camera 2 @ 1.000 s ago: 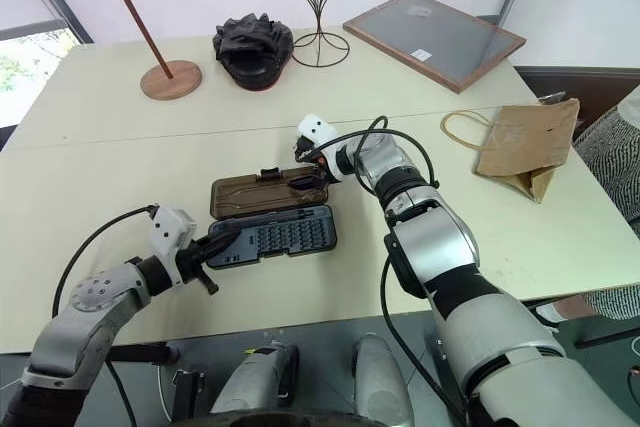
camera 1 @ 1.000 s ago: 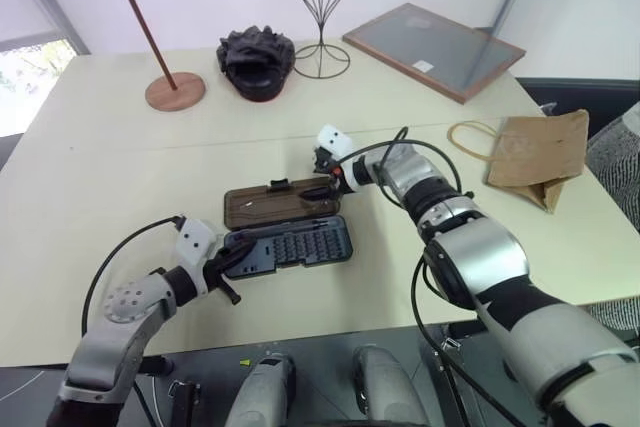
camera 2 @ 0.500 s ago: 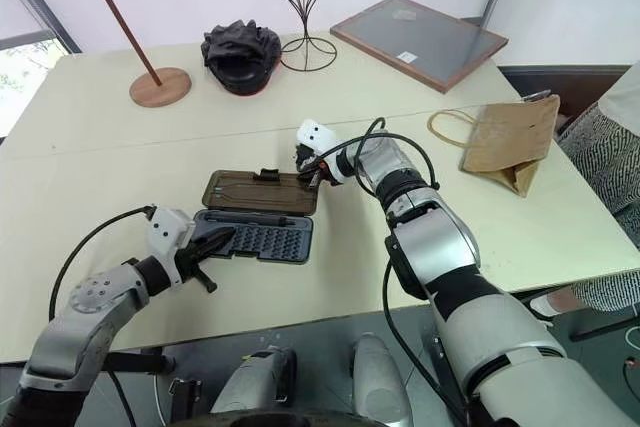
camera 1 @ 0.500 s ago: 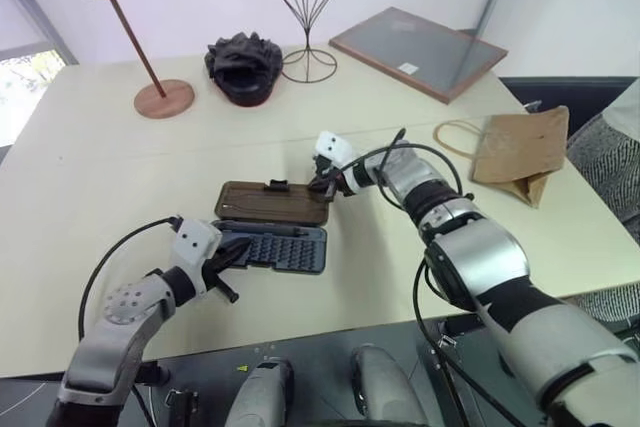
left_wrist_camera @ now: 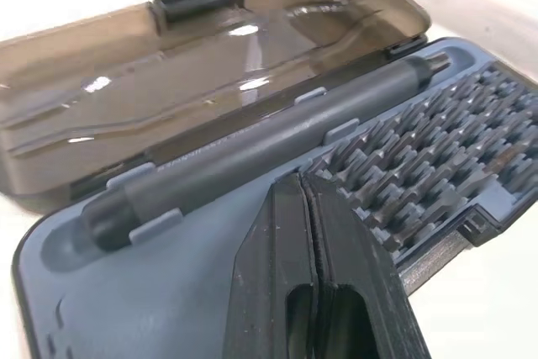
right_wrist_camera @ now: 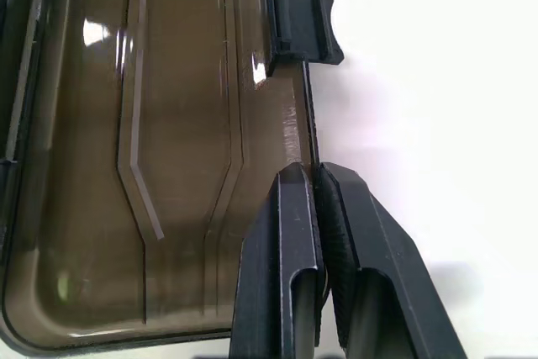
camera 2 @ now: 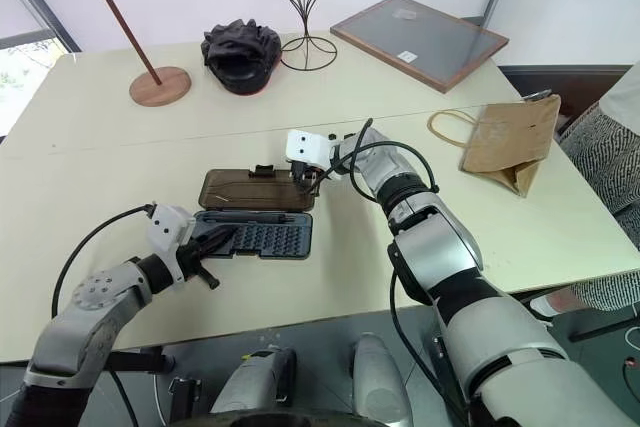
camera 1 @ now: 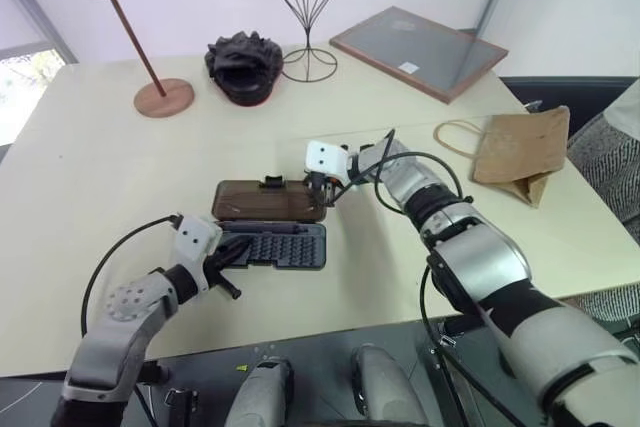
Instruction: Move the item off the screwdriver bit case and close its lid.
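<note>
The screwdriver bit case (camera 1: 275, 247) lies open on the table, its dark grey base holding rows of bits and a grey driver (left_wrist_camera: 269, 145). The brown lid (camera 1: 265, 201) lies behind the base, its black latch tab (right_wrist_camera: 303, 18) on the far long edge. My right gripper (camera 1: 320, 190) is shut on the lid's thin far edge near its right corner (right_wrist_camera: 315, 174). My left gripper (camera 1: 228, 257) is shut, its tips over the left part of the base (left_wrist_camera: 304, 182). The item, a tan paper bag (camera 1: 520, 147), lies at the table's right, well apart from the case.
At the back stand a wooden disc stand (camera 1: 160, 95), a black ruffled lump (camera 1: 243, 67), a wire stand (camera 1: 305, 7) and a framed grey board (camera 1: 420, 47). A person's patterned clothing (camera 1: 615, 147) shows at the right edge. The table's front edge runs close below the case.
My right gripper has closed on the lid's far edge, its wrist has rolled and it has risen slightly. The left gripper has stayed on the base. The camera shifted early on.
</note>
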You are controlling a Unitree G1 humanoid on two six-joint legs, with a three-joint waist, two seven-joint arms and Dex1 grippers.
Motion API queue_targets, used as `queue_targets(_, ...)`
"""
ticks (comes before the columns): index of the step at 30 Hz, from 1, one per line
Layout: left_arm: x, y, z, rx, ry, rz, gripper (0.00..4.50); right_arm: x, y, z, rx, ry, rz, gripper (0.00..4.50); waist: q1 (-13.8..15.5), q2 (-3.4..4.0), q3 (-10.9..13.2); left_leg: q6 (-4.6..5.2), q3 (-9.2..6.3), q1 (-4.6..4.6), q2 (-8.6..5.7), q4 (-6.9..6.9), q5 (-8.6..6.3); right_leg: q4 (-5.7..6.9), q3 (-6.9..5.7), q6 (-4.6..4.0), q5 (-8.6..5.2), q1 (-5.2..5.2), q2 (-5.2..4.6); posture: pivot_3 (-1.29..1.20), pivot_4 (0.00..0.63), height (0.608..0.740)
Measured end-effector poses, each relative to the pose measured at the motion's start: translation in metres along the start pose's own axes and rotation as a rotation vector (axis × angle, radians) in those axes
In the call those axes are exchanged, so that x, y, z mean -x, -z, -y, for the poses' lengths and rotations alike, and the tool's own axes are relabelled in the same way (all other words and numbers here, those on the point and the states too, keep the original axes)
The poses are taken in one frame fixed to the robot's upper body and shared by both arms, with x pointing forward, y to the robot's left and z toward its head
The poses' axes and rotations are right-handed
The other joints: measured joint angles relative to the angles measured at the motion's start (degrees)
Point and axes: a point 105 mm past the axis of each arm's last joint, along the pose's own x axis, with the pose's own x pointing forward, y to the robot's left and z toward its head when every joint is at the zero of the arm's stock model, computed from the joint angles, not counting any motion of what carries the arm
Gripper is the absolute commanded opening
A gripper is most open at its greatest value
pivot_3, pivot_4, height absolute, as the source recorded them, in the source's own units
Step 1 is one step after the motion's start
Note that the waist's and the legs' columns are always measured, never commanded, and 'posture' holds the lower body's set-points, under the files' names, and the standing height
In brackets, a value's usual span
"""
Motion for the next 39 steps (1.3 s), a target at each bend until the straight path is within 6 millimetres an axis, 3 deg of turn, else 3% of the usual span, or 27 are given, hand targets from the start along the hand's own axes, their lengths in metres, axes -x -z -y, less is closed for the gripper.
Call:
queue_targets(4,0.0,-0.01,-0.006,0.003,-0.009,0.017,0.0,0.013,-0.008,0.014,0.103,0.08,0.04,0.02,0.2,-0.02,0.0,-0.03,-0.01,-0.11,0.0,0.0,-0.02,-0.03,0.0,0.0,0.0,-0.09,-0.03,0.0,0.15,0.74)
queue_targets(13,-0.007,-0.038,-0.008,0.01,0.022,0.079,0.0,0.038,-0.015,0.002,0.232,0.132,0.092,0.02,1.2,-0.03,0.0,-0.12,0.01,-0.52,0.01,0.11,-0.06,-0.04,0.0,0.02,0.01,-0.46,-0.03,0.0,0.15,0.74)
queue_targets(18,-0.01,-0.075,-0.015,0.008,0.035,0.169,0.0,0.046,-0.027,-0.008,0.28,0.16,0.123,0.02,1.4,-0.07,0.0,-0.13,0.01,-0.56,0.01,0.16,-0.05,-0.06,-0.02,0.02,0.02,-0.46,-0.04,0.0,0.15,0.74)
queue_targets(22,-0.006,-0.125,-0.026,-0.017,0.03,0.299,0.0,0.047,-0.031,-0.017,0.287,0.166,0.134,0.02,1.3,-0.11,0.1,-0.14,0.03,-0.57,0.0,0.17,-0.05,-0.08,-0.03,0.03,0.02,-0.46,-0.03,0.0,0.15,0.74)
queue_targets(27,0.001,-0.152,-0.053,0.038,-0.058,0.387,0.0,0.048,-0.037,-0.017,0.3,0.177,0.139,0.02,1.3,-0.12,0.1,-0.17,0.02,-0.57,0.0,0.17,-0.03,-0.08,-0.04,0.03,0.02,-0.48,-0.02,0.0,0.15,0.74)
queue_targets(31,0.009,-0.146,-0.085,0.084,-0.185,0.391,0.0,0.047,-0.039,-0.018,0.312,0.176,0.138,0.02,1.4,-0.12,0.1,-0.19,0.02,-0.57,-0.01,0.16,-0.04,-0.09,-0.04,0.03,0.02,-0.48,-0.02,0.0,0.15,0.74)
queue_targets(35,0.014,-0.11,-0.116,0.163,-0.283,0.319,0.0,0.046,-0.039,-0.018,0.326,0.185,0.132,0.02,1.4,-0.13,0.1,-0.2,0.01,-0.58,-0.02,0.16,-0.04,-0.1,-0.04,0.03,0.03,-0.48,-0.03,0.0,0.15,0.74)
queue_targets(39,0.009,-0.077,-0.126,0.231,-0.285,0.26,0.0,0.047,-0.04,-0.017,0.343,0.196,0.134,0.02,1.5,-0.14,0.1,-0.21,0.0,-0.6,-0.04,0.17,-0.04,-0.1,-0.04,0.03,0.03,-0.48,-0.04,0.0,0.15,0.74)
